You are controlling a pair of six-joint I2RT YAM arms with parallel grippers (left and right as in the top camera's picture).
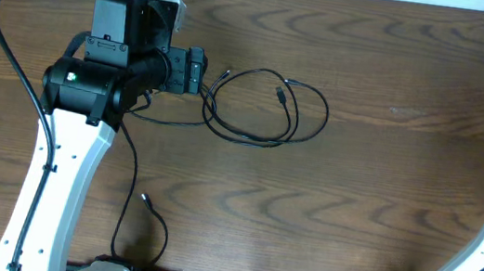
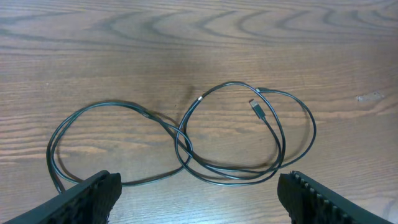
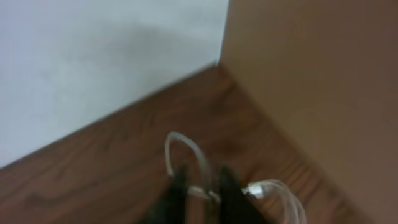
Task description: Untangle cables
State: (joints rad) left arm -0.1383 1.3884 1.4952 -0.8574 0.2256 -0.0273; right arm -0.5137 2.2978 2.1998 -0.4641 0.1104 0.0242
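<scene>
Sprawling left–right, looped black cable (image 2: 183, 140) — left fingers (image 2: 87, 199) apart; right fingers (image 3: 180, 193) flank whitish cable (image 3: 273, 185), grip unclear.

Right wrist view was blurred! The right tool (image 3: 202, 180) showed only as two dark fingers (image 3: 177, 199), chopped off by the bottom edge. A white cable (image 3: 179, 134) looped up between them, and whether it was pinched or just lying there could not be told. Its other stretch left the picture at the bottom too.

Overhead, the right arm (image 1: 474, 260) was cut off at the lower right corner, its tool out of shot.

On the left wrist view, the left tool (image 2: 199, 183) had both fingers (image 2: 87, 196) clipped by the lower edge, and one hid part of the black cable (image 2: 180, 134). Overhead, that cable's left end lay hidden beneath the left arm (image 1: 80, 86).
</scene>
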